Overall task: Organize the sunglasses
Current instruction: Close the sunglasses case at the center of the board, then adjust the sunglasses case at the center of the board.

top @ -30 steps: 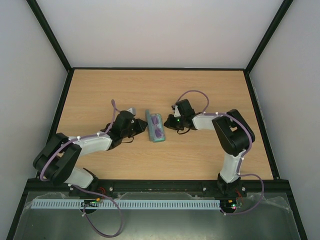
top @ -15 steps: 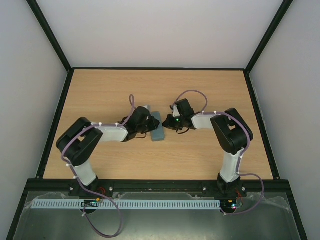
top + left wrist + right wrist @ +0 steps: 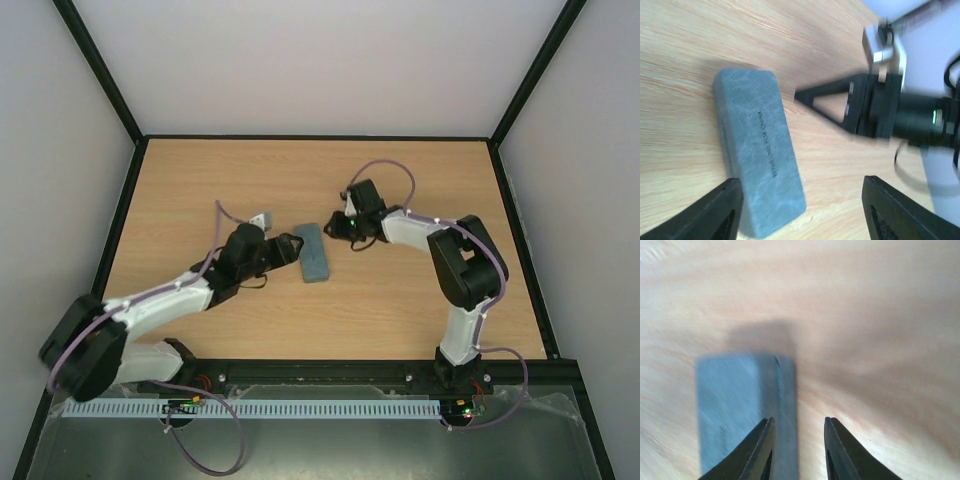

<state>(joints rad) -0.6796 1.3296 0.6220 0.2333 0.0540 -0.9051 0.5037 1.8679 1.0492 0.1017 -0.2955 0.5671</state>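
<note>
Sunglasses hidden, perhaps inside shut grey-blue case (image 3: 312,252)

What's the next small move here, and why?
Probably move the left pincer to the front and the right pincer to the back left, around the case's far end: the case lies closed on the table, the left pincer and right pincer both stand open, gripping nothing, and no sunglasses are in sight.

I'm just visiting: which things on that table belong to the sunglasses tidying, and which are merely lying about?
Part of the job:
- closed grey-blue case
- left gripper and right gripper, both open, close to the case
- the sunglasses, not in sight now

Merely there:
- wooden table
- purple cables on the arms
</note>
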